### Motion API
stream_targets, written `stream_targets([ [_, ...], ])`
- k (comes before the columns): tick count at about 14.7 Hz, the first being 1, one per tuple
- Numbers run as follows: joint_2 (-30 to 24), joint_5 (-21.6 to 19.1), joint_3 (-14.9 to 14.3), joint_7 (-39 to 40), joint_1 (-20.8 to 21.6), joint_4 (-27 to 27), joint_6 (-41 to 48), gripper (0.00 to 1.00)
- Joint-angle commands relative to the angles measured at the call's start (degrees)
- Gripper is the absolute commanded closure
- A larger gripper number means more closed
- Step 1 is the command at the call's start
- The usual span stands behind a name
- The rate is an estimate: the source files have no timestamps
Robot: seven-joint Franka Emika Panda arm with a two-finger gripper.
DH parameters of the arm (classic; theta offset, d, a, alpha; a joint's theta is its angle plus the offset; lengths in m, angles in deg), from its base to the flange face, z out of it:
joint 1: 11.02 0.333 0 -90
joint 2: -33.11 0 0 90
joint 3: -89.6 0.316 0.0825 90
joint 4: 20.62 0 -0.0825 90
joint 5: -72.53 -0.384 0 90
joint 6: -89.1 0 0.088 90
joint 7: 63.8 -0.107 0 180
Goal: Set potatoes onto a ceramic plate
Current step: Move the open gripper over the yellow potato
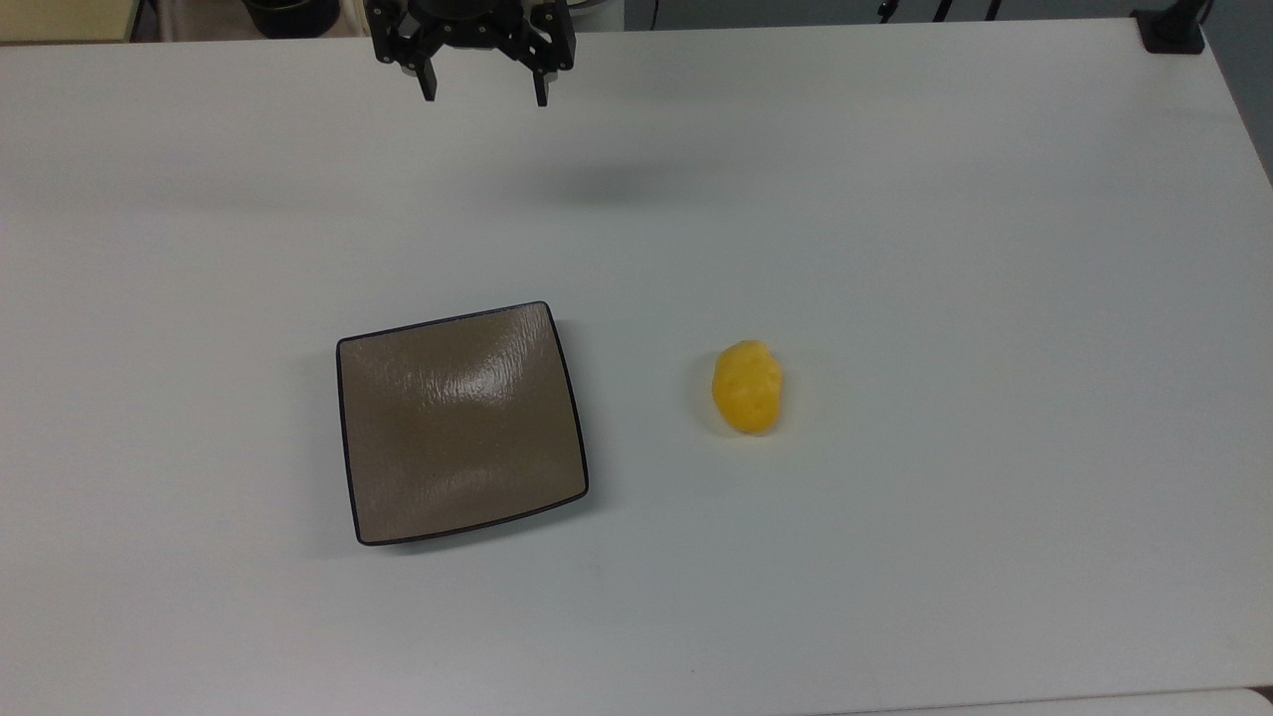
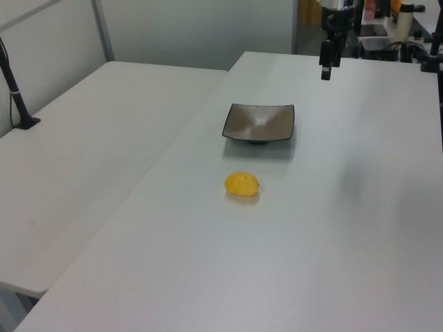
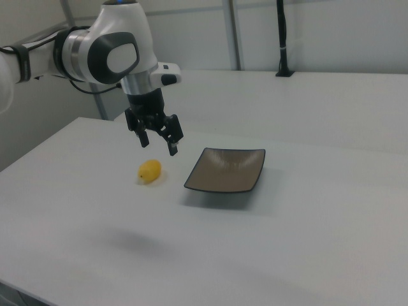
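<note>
Near the middle of the white surface (image 1: 895,199) you have the small bright yellow lumpy toy potato (image 1: 747,387) lying on its own, apart from the square glossy brown-taupe ceramic plate with the thin black rim (image 1: 462,425), which sits to the top view's left of it with a strip of bare surface between them. Your plate carries nothing at this point, so no part of the task reads as done. Above the surface's far edge in the top view, the black two-finger hand (image 1: 485,89) hangs in the air with its fingers spread wide and nothing between them; it is well apart from both the potato and the plate. Everything is left for you: bring the hand over the potato, lower it, close on the potato, lift, carry it across to the plate and let go over the dished middle. Expect the smooth rounded potato to be inclined to roll or slip if you pinch it off-centre.
</note>
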Motion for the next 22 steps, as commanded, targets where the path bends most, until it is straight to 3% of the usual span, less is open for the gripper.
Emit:
stream_targets([
  [1,-2.3,-0.9,0.3,1.2,-0.3,-2.0,1.5,0.00],
  [12,-2.1,-1.1,0.3,-0.1,-0.8,-2.3,3.6,0.00],
  [17,-1.6,-1.8,0.6,-11.5,-0.1,-1.9,3.6,0.00],
  [22,-0.3,-4.9,3.2,-17.8,0.1,-0.7,3.0,0.00],
])
